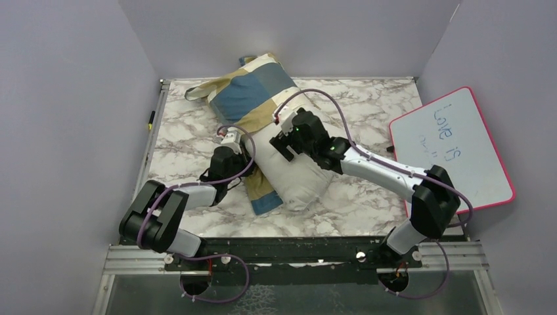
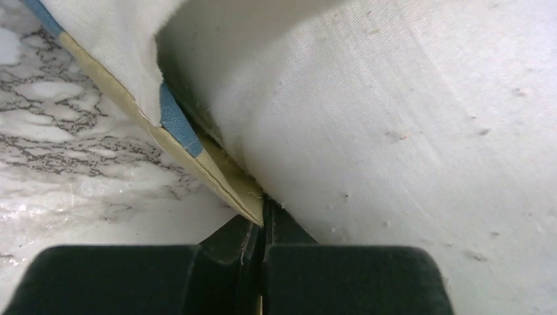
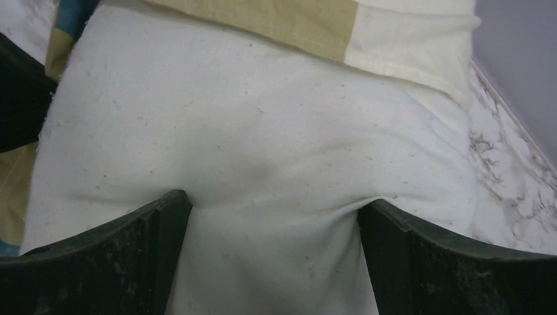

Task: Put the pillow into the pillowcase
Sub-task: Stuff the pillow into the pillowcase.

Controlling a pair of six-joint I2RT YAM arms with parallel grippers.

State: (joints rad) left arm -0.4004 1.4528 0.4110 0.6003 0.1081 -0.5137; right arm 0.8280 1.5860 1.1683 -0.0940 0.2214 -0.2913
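The off-white pillow (image 1: 299,174) lies slantwise on the marble table, its far half inside the blue, tan and cream pillowcase (image 1: 253,92) and its near end bare. My left gripper (image 1: 248,161) is at the pillow's left side. In the left wrist view this gripper (image 2: 263,223) is shut on the tan hem of the pillowcase (image 2: 177,125), right against the pillow (image 2: 394,131). My right gripper (image 1: 282,143) is on top of the pillow. In the right wrist view it (image 3: 272,203) stands open, fingertips dented into the pillow (image 3: 263,131), just short of the pillowcase edge (image 3: 295,20).
A pink-rimmed whiteboard (image 1: 453,151) with writing leans at the right edge of the table. A dark pen (image 1: 151,119) lies along the left rail. Grey walls close in the left, back and right. Marble table surface (image 1: 190,125) shows left of the pillow.
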